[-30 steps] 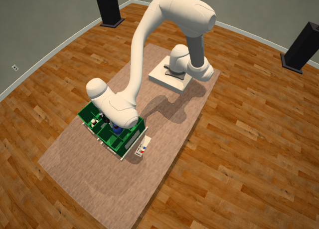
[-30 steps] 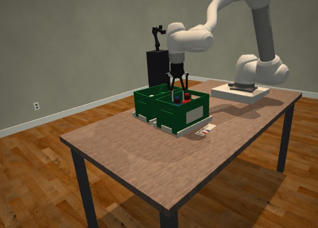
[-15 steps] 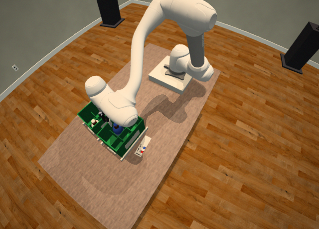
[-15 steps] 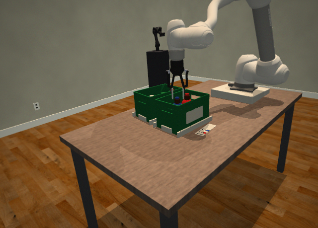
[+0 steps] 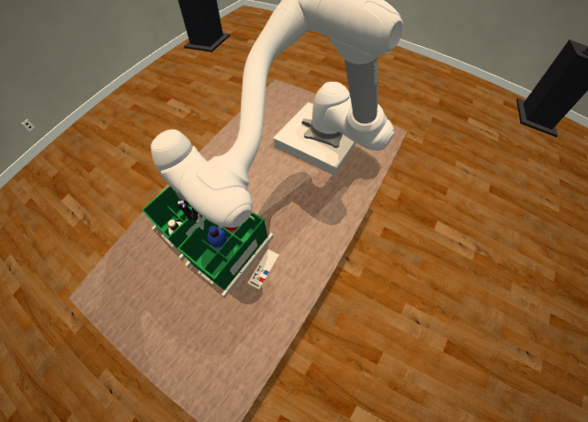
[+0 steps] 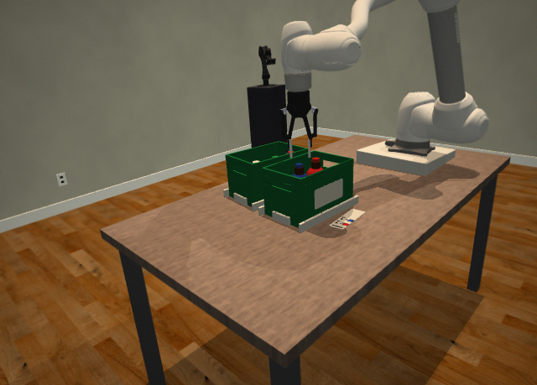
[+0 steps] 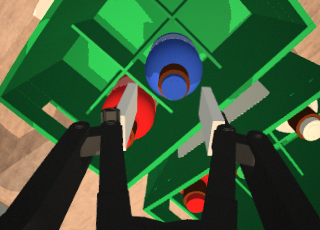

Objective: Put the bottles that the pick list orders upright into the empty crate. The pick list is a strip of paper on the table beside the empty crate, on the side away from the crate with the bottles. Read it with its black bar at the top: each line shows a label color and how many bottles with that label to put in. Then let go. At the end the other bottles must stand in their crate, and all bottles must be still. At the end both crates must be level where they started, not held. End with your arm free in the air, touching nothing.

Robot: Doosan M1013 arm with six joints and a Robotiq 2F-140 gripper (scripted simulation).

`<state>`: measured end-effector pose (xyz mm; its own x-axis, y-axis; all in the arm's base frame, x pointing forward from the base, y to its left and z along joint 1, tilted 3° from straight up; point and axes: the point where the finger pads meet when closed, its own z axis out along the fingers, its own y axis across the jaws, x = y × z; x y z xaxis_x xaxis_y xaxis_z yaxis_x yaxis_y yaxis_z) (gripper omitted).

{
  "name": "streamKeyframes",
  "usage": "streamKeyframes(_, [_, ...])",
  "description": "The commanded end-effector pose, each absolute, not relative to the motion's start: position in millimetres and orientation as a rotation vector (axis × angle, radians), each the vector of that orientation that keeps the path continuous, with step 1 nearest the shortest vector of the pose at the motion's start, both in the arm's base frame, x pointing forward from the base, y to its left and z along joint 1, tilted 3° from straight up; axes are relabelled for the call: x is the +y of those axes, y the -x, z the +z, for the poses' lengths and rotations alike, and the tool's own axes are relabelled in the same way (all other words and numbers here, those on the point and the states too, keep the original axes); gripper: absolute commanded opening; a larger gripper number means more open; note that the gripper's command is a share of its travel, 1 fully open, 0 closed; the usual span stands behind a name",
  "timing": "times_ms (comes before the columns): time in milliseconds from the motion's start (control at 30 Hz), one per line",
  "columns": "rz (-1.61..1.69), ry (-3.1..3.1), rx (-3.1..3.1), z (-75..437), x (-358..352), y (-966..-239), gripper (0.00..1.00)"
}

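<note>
My gripper (image 6: 299, 156) (image 7: 168, 98) is partly open and empty, pointing down above the inner side of the crate (image 5: 225, 280) (image 6: 288, 199) (image 7: 260, 35) nearer the strip. That crate holds an upright blue bottle (image 5: 217, 237) (image 6: 299, 169) (image 7: 172, 60) and a red bottle (image 6: 315, 165) (image 7: 142, 110), partly behind a finger in the wrist view. The other crate (image 6: 240, 185) (image 7: 260, 105) holds a white-capped bottle (image 5: 172, 224) (image 7: 310, 129), a red-capped one (image 7: 195, 202) and something green (image 6: 275, 157). The paper strip (image 5: 270, 260) (image 6: 357, 214) shows red nearest its black bar, then blue; its counts are too small to read.
The crates stand close side by side between low pale rails (image 5: 246, 267) (image 6: 327, 214). Thin dividers (image 7: 195, 40) split the nearer crate, and several of its compartments look empty. The arm's pale base block (image 5: 303, 149) (image 6: 401, 159) is at the table's far end.
</note>
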<state>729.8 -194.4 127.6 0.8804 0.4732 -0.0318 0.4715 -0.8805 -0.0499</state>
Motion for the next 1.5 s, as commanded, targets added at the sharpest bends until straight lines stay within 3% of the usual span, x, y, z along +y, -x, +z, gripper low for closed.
streamKeyframes(0, [0.067, 3.007, -0.756, 136.0, -194.6, -730.2, 0.38])
streamKeyframes(333, [0.067, 3.007, -0.756, 162.3, -195.4, -731.6, 0.38])
streamKeyframes(1467, [0.067, 3.007, -0.756, 162.3, -195.4, -731.6, 0.38])
